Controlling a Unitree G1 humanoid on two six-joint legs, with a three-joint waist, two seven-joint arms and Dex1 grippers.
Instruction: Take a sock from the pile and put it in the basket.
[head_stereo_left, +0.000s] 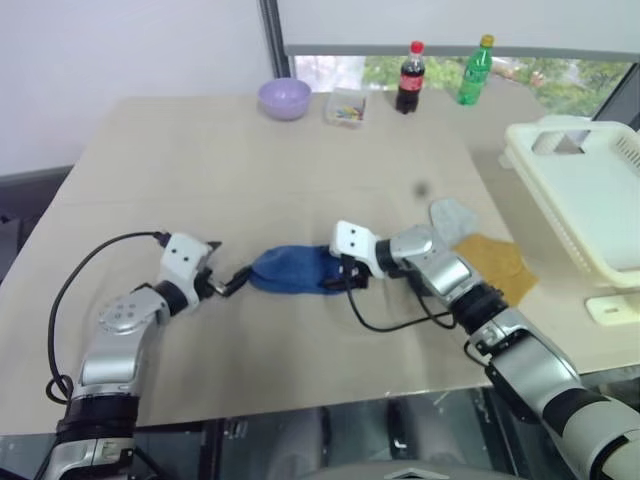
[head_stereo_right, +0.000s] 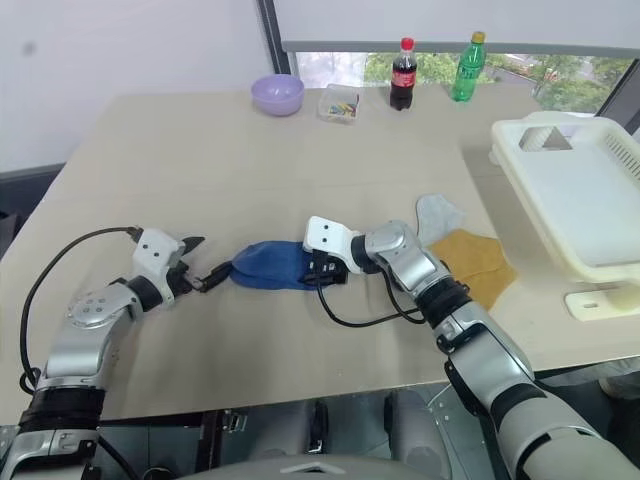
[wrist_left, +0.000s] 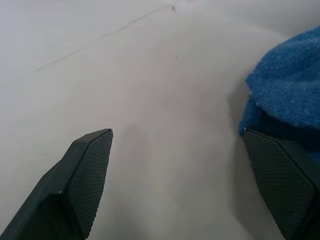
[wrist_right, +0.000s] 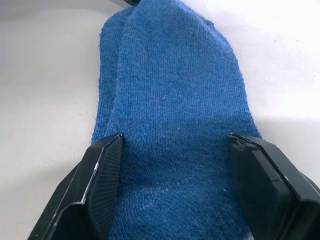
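Observation:
A royal blue sock (head_stereo_left: 292, 270) lies flat on the tan table, apart from the rest of the pile. What is left of the pile, a light grey sock (head_stereo_left: 452, 215) and a mustard yellow one (head_stereo_left: 495, 262), lies further right. My right gripper (wrist_right: 175, 140) is open and straddles the blue sock's right end, one finger along each edge. My left gripper (wrist_left: 177, 135) is open at the sock's left end, with one finger (wrist_left: 280, 175) against the fabric. The cream-white basket (head_stereo_left: 590, 190) stands at the table's right edge.
At the table's far edge stand a lilac bowl (head_stereo_left: 284, 97), a small clear box (head_stereo_left: 345, 108), a cola bottle (head_stereo_left: 409, 78) and a green bottle (head_stereo_left: 474, 70). A black cable (head_stereo_left: 390, 320) loops on the table below my right wrist.

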